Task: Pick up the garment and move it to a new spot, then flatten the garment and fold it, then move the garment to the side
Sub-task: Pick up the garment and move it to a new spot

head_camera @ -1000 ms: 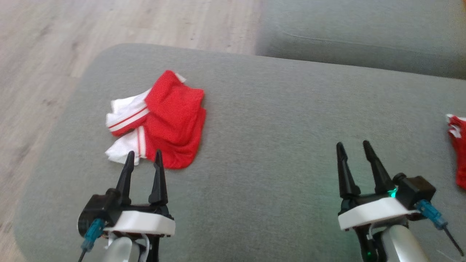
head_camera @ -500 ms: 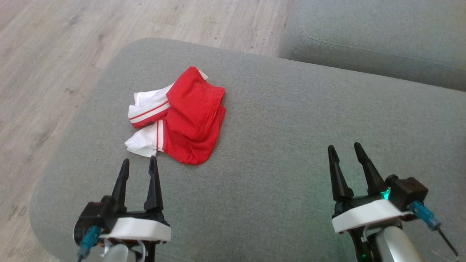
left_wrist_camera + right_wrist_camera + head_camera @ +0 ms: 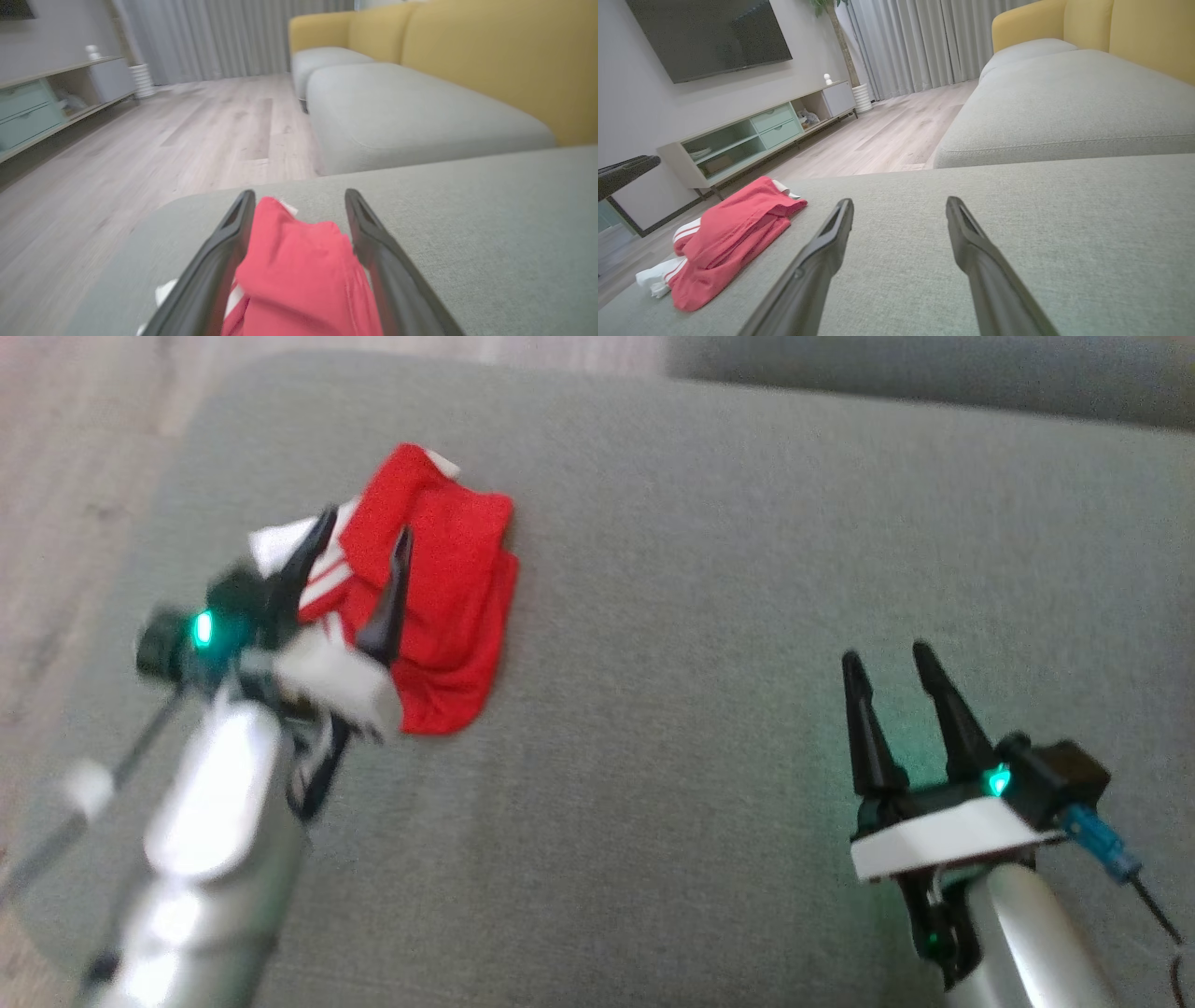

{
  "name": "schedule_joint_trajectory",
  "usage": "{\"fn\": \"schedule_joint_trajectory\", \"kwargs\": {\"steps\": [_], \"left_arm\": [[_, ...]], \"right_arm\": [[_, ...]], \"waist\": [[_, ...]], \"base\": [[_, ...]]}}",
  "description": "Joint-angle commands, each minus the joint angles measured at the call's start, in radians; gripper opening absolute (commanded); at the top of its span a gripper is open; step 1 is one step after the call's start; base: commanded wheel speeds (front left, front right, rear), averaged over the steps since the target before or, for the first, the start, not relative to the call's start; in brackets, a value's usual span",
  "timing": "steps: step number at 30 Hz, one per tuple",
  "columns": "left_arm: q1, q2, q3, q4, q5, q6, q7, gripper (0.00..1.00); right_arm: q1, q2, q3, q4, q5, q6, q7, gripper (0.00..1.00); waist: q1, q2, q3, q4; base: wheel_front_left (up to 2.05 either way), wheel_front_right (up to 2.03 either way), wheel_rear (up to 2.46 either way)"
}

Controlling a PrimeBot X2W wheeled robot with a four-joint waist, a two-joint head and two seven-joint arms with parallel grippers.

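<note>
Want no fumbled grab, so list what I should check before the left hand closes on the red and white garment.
1. Left hand open: ok, fingers spread wide.
2. Lined up with the red and white garment: ok, in the left wrist view the red cloth lies between the fingers.
3. Fingertips low enough to catch cloth: cannot tell, the head view is blurred there.
4. Right hand out of the way: ok, open over the grey sofa cushion, apart from the garment.
5. Free spot for setting down: ok, the cushion is bare to the right of the garment in the head view.
</note>
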Motion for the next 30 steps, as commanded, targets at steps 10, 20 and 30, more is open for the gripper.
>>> {"fn": "schedule_joint_trajectory", "kwargs": {"steps": [10,20,30], "left_arm": [[-0.379,0.18,-0.305,0.153,-0.221,-0.006,0.312,1.0],[-0.518,0.246,-0.444,0.306,-0.36,-0.007,0.352,1.0],[-0.582,0.221,-0.483,0.484,-0.363,-0.005,0.329,0.0]], "right_arm": [[-0.113,-0.002,0.039,-0.054,0.022,-0.001,-0.011,1.0],[-0.146,-0.002,0.068,-0.069,0.025,-0.001,-0.011,1.0],[-0.149,-0.002,0.064,-0.064,0.023,-0.001,-0.011,1.0]], "waist": [[-0.0003,0.0,0.174,-0.141],[-0.0003,0.0,0.23,-0.199],[-0.0003,0.0,0.235,-0.214]], "base": [[0.0,0.0,0.0],[0.0,0.0,0.0],[0.0,0.0,0.0]]}}
